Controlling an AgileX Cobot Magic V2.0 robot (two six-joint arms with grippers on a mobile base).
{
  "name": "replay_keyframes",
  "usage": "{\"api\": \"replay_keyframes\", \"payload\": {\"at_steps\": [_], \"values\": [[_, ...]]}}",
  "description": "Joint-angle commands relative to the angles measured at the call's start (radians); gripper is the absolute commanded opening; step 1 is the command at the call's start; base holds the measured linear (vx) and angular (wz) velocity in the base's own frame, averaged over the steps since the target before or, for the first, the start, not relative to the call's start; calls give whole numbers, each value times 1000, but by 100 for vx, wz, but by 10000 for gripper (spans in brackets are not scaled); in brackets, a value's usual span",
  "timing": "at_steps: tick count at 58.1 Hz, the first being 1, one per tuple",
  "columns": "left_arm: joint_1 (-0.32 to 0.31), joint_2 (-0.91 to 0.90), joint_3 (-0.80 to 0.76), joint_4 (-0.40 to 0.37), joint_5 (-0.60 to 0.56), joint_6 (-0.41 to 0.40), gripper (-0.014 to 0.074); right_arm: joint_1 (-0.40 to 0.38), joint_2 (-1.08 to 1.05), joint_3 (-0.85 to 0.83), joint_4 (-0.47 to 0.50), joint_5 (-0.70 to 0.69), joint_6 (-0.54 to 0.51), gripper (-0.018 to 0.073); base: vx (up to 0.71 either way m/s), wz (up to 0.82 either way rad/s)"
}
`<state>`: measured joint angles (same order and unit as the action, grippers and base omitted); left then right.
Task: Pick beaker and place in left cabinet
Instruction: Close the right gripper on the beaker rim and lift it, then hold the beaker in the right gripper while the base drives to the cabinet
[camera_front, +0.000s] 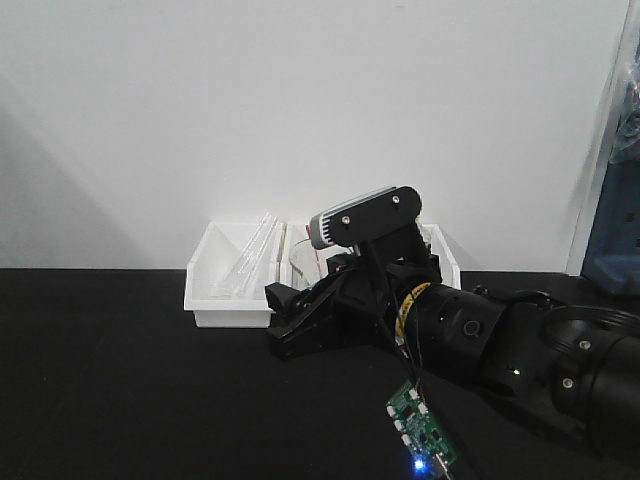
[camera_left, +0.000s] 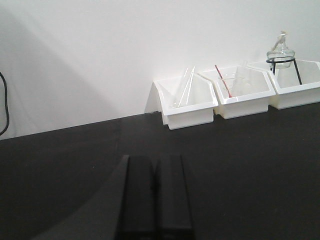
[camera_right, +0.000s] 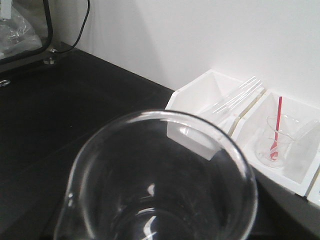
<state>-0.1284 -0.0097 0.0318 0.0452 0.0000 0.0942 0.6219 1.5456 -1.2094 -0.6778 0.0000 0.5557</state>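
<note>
Beaker (camera_right: 159, 197) mouth-on, spout lower-left

- Clear, colourless cylindrical glass beaker with a pour spout (camera_right: 160, 195), at six o'clock in the right wrist view.
- Flat matte black tabletop (camera_left: 60, 165).
- White rectangular plastic bins (camera_left: 187, 107), at two o'clock in the left wrist view.
- Thin red rod (camera_right: 276, 125) in a small clear glass beaker (camera_right: 272, 150).
- Black wire tripod (camera_left: 298, 72).
- Small green circuit board (camera_front: 420, 420), blue light at its six o'clock.
</note>
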Motion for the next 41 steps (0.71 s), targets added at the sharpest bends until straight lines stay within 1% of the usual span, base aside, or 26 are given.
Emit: {"api": "replay_keyframes", "payload": {"at_steps": [1, 26, 41], "values": [[-1, -19, 16, -3, -75, -3, 1, -1, -47, -38, -4, -66, -4, -3, 0, 0], [-1, -19, 16, -3, -75, -3, 1, -1, -47, -38, -4, -66, -4, -3, -1, 0], [-1, -19, 16, -3, -75, -3, 1, -1, -47, -38, -4, -66, -4, -3, -9, -3]]}}
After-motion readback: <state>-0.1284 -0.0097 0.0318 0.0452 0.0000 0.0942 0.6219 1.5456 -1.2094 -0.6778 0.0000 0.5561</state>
